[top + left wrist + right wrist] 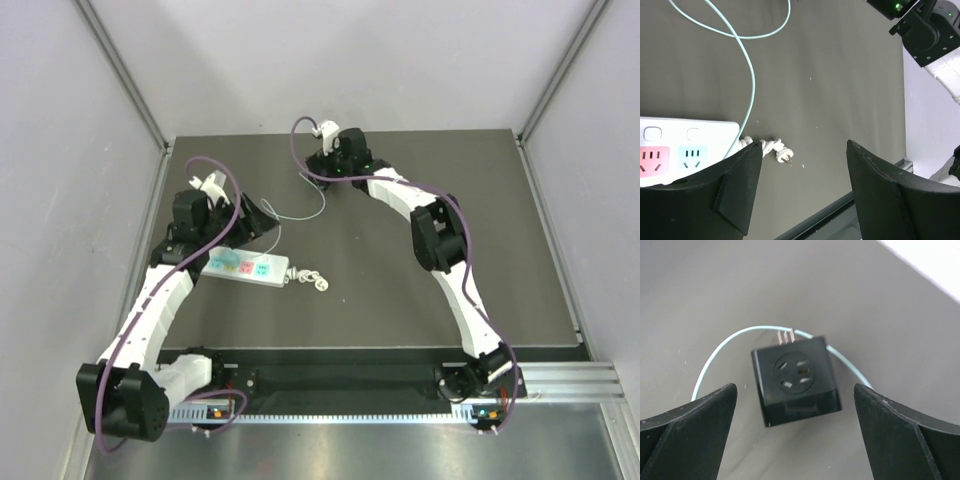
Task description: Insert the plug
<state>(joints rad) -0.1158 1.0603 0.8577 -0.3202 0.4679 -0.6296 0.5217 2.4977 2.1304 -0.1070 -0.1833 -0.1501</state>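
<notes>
The plug [795, 380], a small black cube, lies on the dark mat with a socket face up and its metal prongs pointing away. A separate thin pale wire [715, 355] loops behind it. My right gripper [795, 387] is open and hovers over the plug with a finger on each side, not touching it. In the top view the right gripper [320, 168] is at the far middle of the mat and covers the plug. My left gripper [805, 145] is open and empty above the right end of the white power strip [685, 145].
The power strip [248, 267] lies left of centre with coloured sockets. A short coiled white cord [310, 280] ends in its own plug [784, 156] beside the strip. The pale wire [300, 217] curves between the arms. Grey walls enclose the mat; a metal rail runs along the near edge.
</notes>
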